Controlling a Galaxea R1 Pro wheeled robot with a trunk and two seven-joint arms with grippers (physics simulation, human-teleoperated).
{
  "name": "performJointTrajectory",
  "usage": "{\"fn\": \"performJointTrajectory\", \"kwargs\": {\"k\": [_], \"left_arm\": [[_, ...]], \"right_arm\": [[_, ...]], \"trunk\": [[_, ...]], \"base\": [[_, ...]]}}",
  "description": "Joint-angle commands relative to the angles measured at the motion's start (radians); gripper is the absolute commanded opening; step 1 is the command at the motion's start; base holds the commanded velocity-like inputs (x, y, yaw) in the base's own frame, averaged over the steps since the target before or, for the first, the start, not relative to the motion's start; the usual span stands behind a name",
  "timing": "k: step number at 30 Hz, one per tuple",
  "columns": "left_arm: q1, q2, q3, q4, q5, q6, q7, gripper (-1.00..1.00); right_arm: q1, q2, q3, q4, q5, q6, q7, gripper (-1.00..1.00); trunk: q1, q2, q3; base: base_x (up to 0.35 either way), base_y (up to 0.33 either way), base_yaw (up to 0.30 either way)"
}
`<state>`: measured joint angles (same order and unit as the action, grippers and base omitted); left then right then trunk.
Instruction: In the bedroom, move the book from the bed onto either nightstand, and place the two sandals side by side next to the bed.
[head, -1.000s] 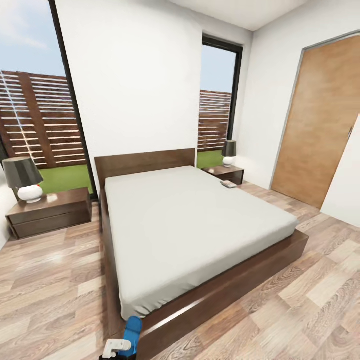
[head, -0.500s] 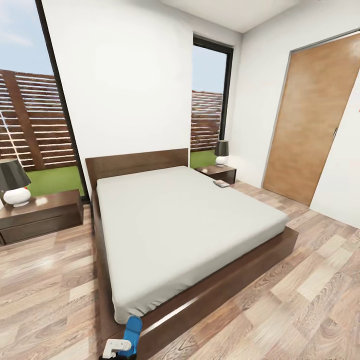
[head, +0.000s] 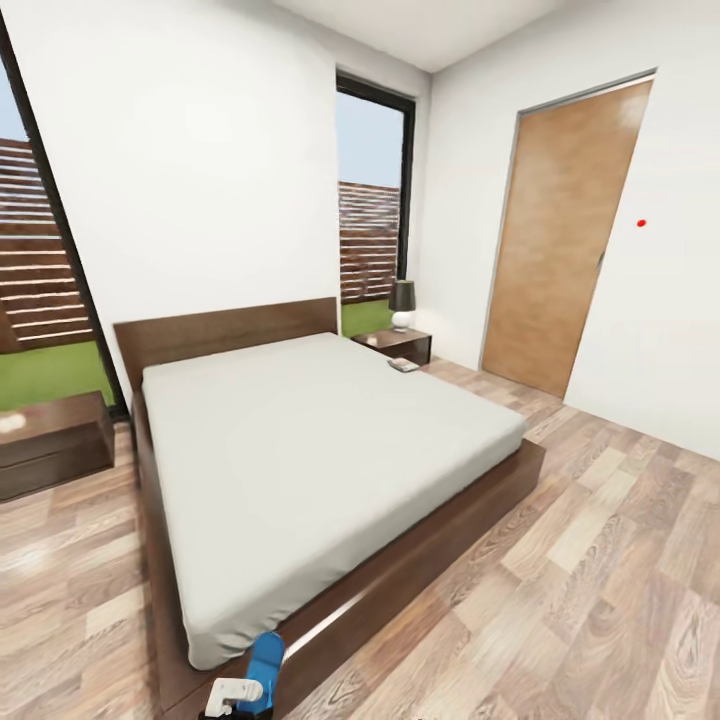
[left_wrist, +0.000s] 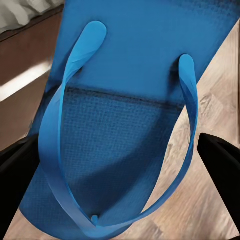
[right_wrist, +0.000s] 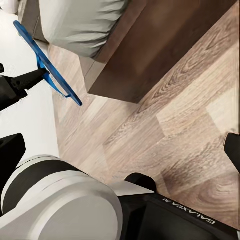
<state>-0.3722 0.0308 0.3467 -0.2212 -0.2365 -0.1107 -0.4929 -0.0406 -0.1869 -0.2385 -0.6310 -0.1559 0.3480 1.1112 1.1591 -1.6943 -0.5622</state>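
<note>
I've got one blue sandal (left_wrist: 125, 125) pinched at its straps by my left end effector (left_wrist: 120, 165), dark fingers (left_wrist: 17, 165) on either side, straps up. In the head view the same sandal (head: 264, 665) sits low, just at the foot corner of the bed (head: 310, 440), over the wood floor (head: 600, 560). From the right wrist I see it edge-on (right_wrist: 45, 62), held by the left arm's fingertips near the bed's dark base. Right end effector: fingertips apart at the frame edges, nothing between them, so open. "GALAXEA" lettering reads on the arm housing (right_wrist: 190, 212). The book (head: 403, 365) lies on the bed's far corner, just beside the nightstand (head: 395, 345) with the lamp (head: 402, 303). Wooden door (head: 555, 240) on the right wall.
</note>
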Motion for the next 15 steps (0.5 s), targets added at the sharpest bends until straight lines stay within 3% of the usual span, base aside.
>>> {"fn": "performJointTrajectory", "kwargs": {"k": [1, 10, 15], "left_arm": [[-0.001, 0.0, 0.008, 0.0, -0.01, -0.006, -0.004, -1.0], [-0.001, 0.0, 0.008, 0.0, -0.01, -0.005, -0.004, -1.0], [-0.001, 0.0, 0.006, 0.0, -0.01, -0.004, -0.004, -1.0]], "right_arm": [[-0.001, 0.0, -0.001, 0.001, -0.005, 0.009, 0.002, 1.0], [-0.001, 0.001, -0.001, 0.0, -0.006, 0.009, 0.003, 1.0], [-0.001, 0.0, -0.001, 0.0, -0.005, 0.009, 0.003, 1.0]], "trunk": [[0.0, 0.0, -0.001], [0.0, 0.0, -0.001], [-0.019, 0.035, 0.015]], "base": [[0.0, 0.0, -0.282], [0.0, 0.0, -0.282], [0.0, 0.0, -0.282]]}}
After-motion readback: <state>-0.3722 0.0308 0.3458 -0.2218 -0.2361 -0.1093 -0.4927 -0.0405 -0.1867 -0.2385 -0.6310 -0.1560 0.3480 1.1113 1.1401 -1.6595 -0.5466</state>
